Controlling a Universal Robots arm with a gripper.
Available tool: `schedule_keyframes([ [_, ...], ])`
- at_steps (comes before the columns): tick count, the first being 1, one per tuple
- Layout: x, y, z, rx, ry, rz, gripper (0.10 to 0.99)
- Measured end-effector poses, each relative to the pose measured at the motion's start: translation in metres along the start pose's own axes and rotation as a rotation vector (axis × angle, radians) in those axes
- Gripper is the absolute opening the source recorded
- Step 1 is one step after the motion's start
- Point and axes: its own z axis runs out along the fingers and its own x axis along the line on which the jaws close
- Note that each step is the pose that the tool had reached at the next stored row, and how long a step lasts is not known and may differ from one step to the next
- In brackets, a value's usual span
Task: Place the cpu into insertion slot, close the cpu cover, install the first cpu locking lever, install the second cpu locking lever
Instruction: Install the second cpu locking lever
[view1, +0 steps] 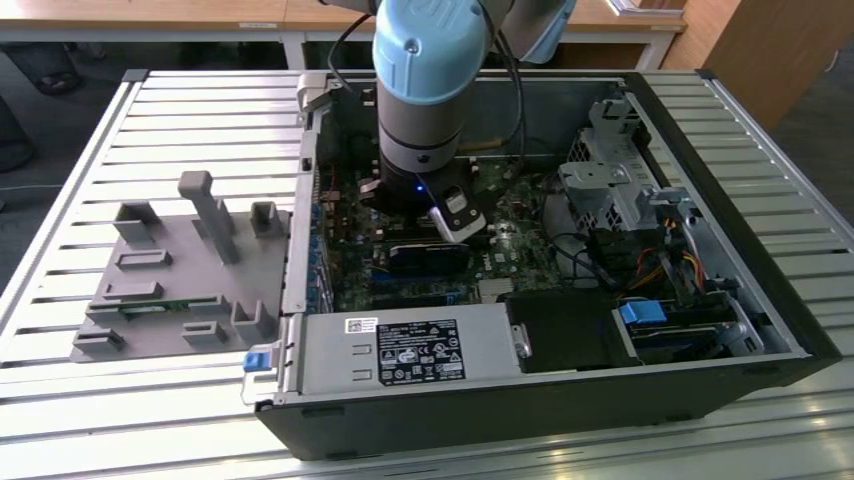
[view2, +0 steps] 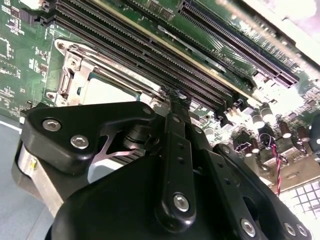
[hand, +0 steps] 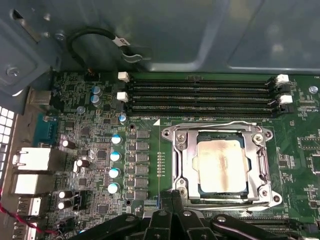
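The cpu (hand: 222, 165) lies flat in the insertion slot (hand: 181, 196), its silvery face showing through the window of the cpu cover (hand: 183, 160), which is down over it. One thin wire lever (hand: 215, 124) runs along the side nearest the memory slots, another wire lever (hand: 235, 204) along the opposite side. My gripper (hand: 171, 196) is shut with nothing between its fingers, its tip at the socket's corner by the second lever's end. In the second wrist view the gripper (view2: 176, 96) tip sits just beside the cover (view2: 75, 75) and cpu (view2: 105, 92). In the exterior view my arm (view1: 420, 100) reaches down into the open computer case.
Long black memory slots (hand: 200, 95) run beside the socket. Blue-topped capacitors (hand: 115, 157) and rear ports (hand: 32, 160) stand on the board. The power supply (view1: 414, 350) and drive cage (view1: 614, 190) flank the board. A grey fixture (view1: 174, 270) lies on the slatted table.
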Motion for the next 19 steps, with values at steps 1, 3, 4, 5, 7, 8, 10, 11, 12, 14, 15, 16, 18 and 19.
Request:
schedule_keyframes([
  [1,0.0001,0.0001,0.0004,0.0,0.0,0.0,0.106],
  [3,0.0002,0.0003,0.0011,-0.001,0.0,0.0,0.106],
  [4,0.0003,0.0004,0.0015,-0.001,-0.0001,0.0,0.106],
  [5,0.0004,0.0005,0.0018,-0.001,-0.0002,0.001,0.106],
  [7,0.0008,0.0006,0.0024,-0.001,-0.0002,0.001,0.106],
  [8,0.0009,0.0006,0.0026,-0.001,-0.0002,0.001,0.106],
  [10,0.0011,0.0005,0.0027,-0.001,-0.0001,0.001,0.106],
  [11,0.0011,0.0005,0.0028,-0.001,-0.0001,0.001,0.106],
  [12,0.0011,0.0005,0.0029,-0.001,-0.0001,0.001,0.106],
  [14,0.0013,0.0004,0.0033,0.0,-0.0003,0.001,0.106],
  [15,0.0018,0.0003,0.0036,0.0,-0.0004,0.001,0.106],
  [16,0.0024,0.0002,0.0037,0.0,-0.0002,0.001,0.106],
  [18,0.0032,0.0001,0.004,0.0,-0.0002,0.001,0.106],
  [19,0.0033,0.0,0.004,0.0,-0.0002,0.001,0.106],
])
